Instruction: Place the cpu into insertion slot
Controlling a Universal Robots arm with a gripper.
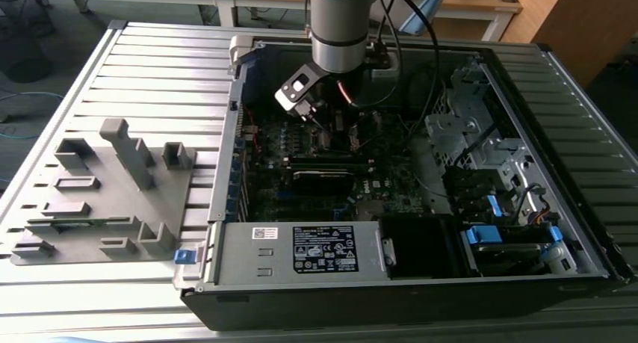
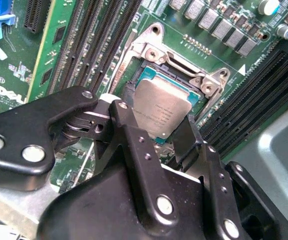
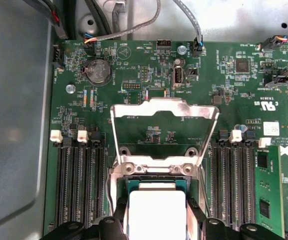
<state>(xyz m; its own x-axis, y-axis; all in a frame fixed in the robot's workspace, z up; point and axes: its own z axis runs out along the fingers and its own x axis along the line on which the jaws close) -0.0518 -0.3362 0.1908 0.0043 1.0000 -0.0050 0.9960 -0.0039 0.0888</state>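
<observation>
Cpu (image 2: 162,112), dull silver-grey square, gripped by hand (image 2: 158,134) above insertion slot (image 2: 176,67).

Soft, even light fills the exterior view. The slatted table (image 1: 149,66), well off to the side of the gripper (image 1: 302,104), shows pale and slightly washed, while the motherboard (image 1: 319,190) beneath the gripper sits in the case's dim shade (detail there sinks towards black). In the first wrist view the cpu (image 3: 156,212) between the fingers (image 3: 116,222) glares almost white, its surface burnt out. The raised metal frame of the insertion slot (image 3: 163,103) just beyond it gleams. In the second wrist view the cpu (image 2: 161,112) carries a milder sheen. The near black fingers (image 2: 134,150) look soft, with bright specks on their screws.
</observation>
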